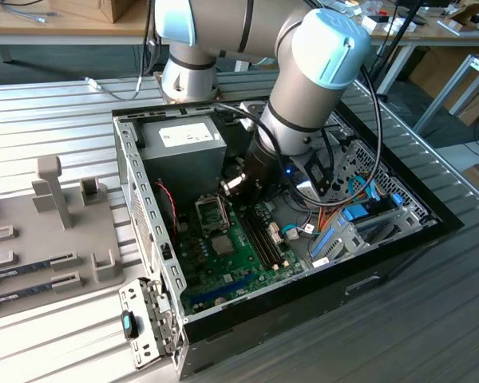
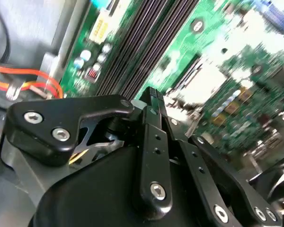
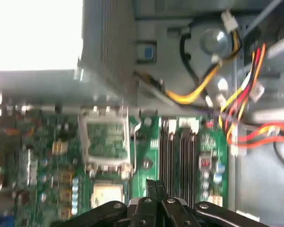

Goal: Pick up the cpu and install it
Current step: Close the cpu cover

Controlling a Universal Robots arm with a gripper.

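Fingers (image 3: 149,190), closed together, hover over the motherboard (image 1: 231,267) inside the open case (image 1: 141,203) on the worktop (image 1: 48,104), near the socket (image 3: 106,139) and memory slots (image 3: 177,151).

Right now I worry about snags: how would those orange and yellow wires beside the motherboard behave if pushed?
The wires would probably flop and bend aside, since they lie in loose curves. They look thin, so likely light. They might spring back or tug, being tied to a white connector.
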